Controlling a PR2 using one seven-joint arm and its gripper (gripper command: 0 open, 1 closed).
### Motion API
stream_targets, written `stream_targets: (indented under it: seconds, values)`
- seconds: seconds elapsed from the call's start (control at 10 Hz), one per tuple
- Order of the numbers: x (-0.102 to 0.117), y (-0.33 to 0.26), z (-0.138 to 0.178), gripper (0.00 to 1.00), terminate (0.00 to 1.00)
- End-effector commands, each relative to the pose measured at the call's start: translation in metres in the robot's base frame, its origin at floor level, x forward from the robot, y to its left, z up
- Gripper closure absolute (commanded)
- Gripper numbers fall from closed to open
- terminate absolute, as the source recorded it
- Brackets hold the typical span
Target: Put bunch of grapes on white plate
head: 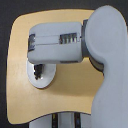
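Scanning from the exterior view's left: bare edge of the tan table (20, 75), nothing loose on it there.

Next in, the white plate (44, 80) sits near the table's left-centre. Only its lower part and left rim show; the arm covers the top.

Over the plate, the gripper (39, 71) points down from the forearm. A dark shape hangs just under it, right over the plate. That could be the fingertips, the bunch of grapes, or both; resolution is too low to separate them. Can't tell how far the fingers are spread or whether they have anything clamped.

Grapes location: not seen anywhere on the open table. Best guess is they're that dark blob at the gripper tip, above or touching the plate surface. Guess only, contact not resolvable.

Progress judgement: late stage. The gripper is already positioned over the plate, so transport looks done or nearly so. Left to do: confirm the grapes are resting on the plate, let go, lift clear. Not yet confirmable as complete.

Centre to right: grey forearm (57, 45) lies horizontally across the table, with a dark slotted detail on its side. The large pale upper arm (107, 70) fills the right edge, hiding that side of the table.

Writing/brands: none legible. No labels, logos or text readable on arm, plate or table.
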Motion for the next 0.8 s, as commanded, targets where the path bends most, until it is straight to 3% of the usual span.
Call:
stream_targets:
  seconds: [0.0,0.7]
  values:
    - [0.0024,-0.0072,0.0084,0.0,0.0]
    - [0.004,-0.0027,0.0145,0.0,0.0]
